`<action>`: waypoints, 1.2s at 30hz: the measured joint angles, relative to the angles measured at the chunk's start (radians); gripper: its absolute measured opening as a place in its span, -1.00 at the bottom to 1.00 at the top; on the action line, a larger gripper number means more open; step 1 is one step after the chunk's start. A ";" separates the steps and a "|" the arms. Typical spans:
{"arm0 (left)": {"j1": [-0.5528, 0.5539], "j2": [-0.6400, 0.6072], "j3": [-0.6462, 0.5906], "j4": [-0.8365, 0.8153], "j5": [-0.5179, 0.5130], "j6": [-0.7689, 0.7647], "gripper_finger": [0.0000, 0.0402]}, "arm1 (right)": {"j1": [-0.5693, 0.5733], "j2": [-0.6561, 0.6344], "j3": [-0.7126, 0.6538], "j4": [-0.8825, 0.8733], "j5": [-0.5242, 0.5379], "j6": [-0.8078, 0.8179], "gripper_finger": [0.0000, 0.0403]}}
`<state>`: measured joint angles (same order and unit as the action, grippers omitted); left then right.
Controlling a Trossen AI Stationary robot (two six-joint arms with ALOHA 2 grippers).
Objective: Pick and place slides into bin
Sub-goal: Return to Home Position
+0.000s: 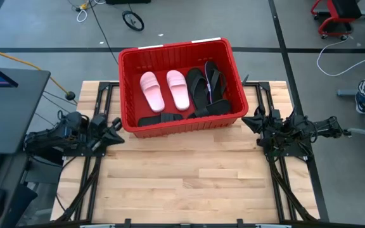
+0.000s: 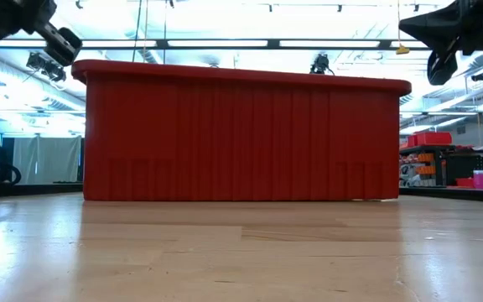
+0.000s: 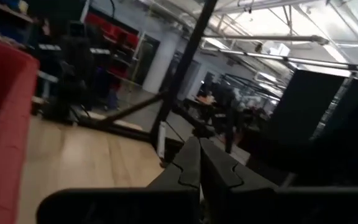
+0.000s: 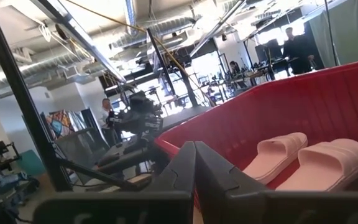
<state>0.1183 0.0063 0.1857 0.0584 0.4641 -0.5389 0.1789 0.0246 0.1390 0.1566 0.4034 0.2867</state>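
The red bin (image 1: pixel 128 95) stands at the table's far middle; its near wall fills the low view (image 2: pixel 241 138). Inside lie two pale pink slides (image 1: pixel 163 88) side by side, also in the right wrist view (image 4: pixel 303 155), and several black slides (image 1: pixel 208 85) to their right and along the near wall (image 1: pixel 160 118). My left gripper (image 1: pixel 120 130) is shut and empty at the bin's near left corner; its fingers meet in the left wrist view (image 3: pixel 199 165). My right gripper (image 1: pixel 246 122) is shut and empty at the bin's near right corner; it also shows in the right wrist view (image 4: pixel 194 163).
The wooden table (image 1: pixel 182 183) lies bare in front of the bin. Black arm rails (image 1: pixel 94 171) run along the table's left and right sides. People stand in the room beyond the table (image 4: pixel 294 46).
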 joint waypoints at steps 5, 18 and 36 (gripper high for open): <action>-0.090 0.000 -0.001 0.000 0.011 0.000 -0.91 | 0.000 0.000 0.000 -0.048 0.000 -0.001 -0.92; -0.313 0.000 0.000 -0.085 0.101 0.063 -0.97 | 0.000 0.000 0.000 -0.142 0.000 -0.001 -0.93; -0.443 0.013 -0.157 -0.039 -0.229 -0.014 -0.90 | 0.000 0.000 0.000 -0.166 0.000 -0.087 -0.92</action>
<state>-0.3248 0.0195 0.0292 0.0189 0.2349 -0.5529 0.1787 0.0250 0.1390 -0.0095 0.4032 0.2001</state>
